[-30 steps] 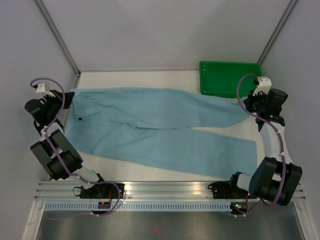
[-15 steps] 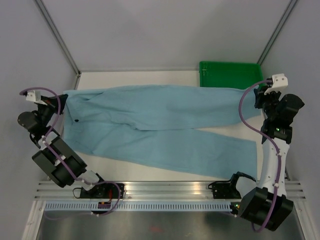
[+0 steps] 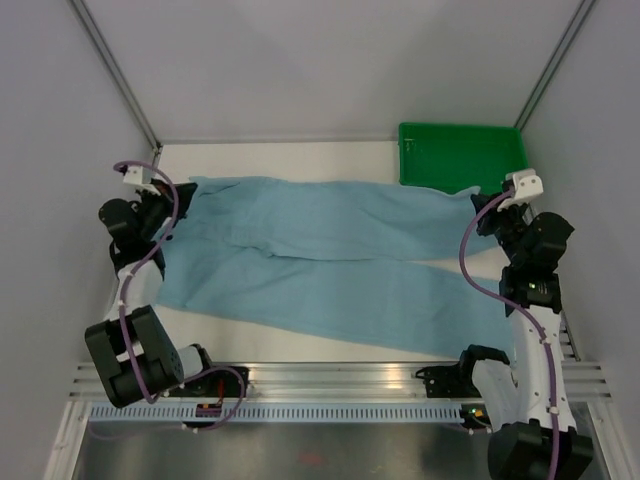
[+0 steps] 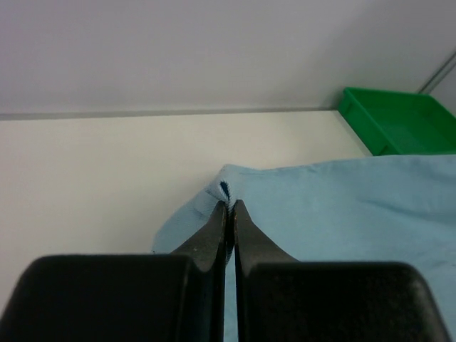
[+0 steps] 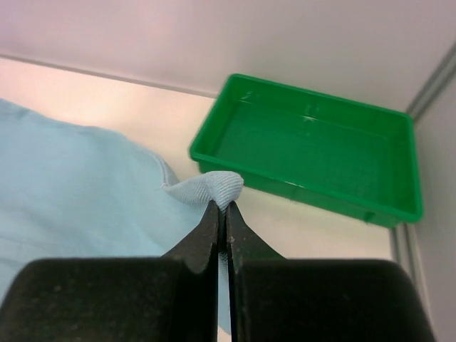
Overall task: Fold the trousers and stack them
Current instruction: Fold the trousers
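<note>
The trousers [image 3: 340, 262] lie lengthwise across the bench [image 3: 280, 155], left claw [image 4: 229, 206] pinching their far waist corner, right claw [image 5: 224, 204] pinching the far-leg hem.

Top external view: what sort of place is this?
Probably a lab test cell for robot work: bare grey panel walls with metal frame posts, the left arm and right arm bolted to an aluminium rail at a white table bearing trousers and a green tray.
</note>
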Controlling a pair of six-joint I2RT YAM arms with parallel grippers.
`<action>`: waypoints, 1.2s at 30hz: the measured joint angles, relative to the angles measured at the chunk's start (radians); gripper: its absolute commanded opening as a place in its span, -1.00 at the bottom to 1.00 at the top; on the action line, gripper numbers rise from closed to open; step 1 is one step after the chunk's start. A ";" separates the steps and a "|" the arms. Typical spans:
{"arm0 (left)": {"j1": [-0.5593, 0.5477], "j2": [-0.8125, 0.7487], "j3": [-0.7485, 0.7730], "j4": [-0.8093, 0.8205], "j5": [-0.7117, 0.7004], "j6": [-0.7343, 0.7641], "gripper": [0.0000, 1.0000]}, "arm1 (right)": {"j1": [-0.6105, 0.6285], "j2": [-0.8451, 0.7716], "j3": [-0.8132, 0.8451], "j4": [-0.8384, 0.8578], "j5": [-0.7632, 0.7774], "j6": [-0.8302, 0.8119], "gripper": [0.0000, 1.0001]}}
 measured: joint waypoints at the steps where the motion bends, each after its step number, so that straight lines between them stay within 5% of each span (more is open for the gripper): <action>1: -0.044 -0.018 0.000 -0.042 -0.030 0.023 -0.95 | 0.031 -0.005 0.000 -0.003 0.007 -0.004 -1.00; 5: -0.122 -0.169 -0.035 -0.173 -0.131 0.093 -0.95 | 0.109 -0.024 0.000 -0.030 0.031 -0.023 -1.00; 10: -0.118 -0.386 -0.093 -0.251 -0.204 0.154 -0.95 | 0.116 -0.088 -0.001 -0.077 0.048 -0.050 -1.00; 15: -0.059 -0.442 -0.093 -0.327 -0.259 0.154 -0.95 | 0.118 -0.192 -0.024 -0.137 0.116 -0.055 -1.00; 21: 0.010 -0.389 -0.087 -0.341 -0.206 0.166 -0.95 | 0.147 -0.265 -0.089 -0.211 0.205 -0.064 -1.00; 30: 0.092 -0.106 0.059 -0.256 -0.089 0.169 -0.95 | 0.201 -0.181 -0.163 -0.179 0.338 -0.051 -1.00; 36: 0.134 -0.007 0.124 -0.228 0.124 0.288 -0.95 | 0.201 -0.171 -0.137 -0.201 0.343 -0.047 -1.00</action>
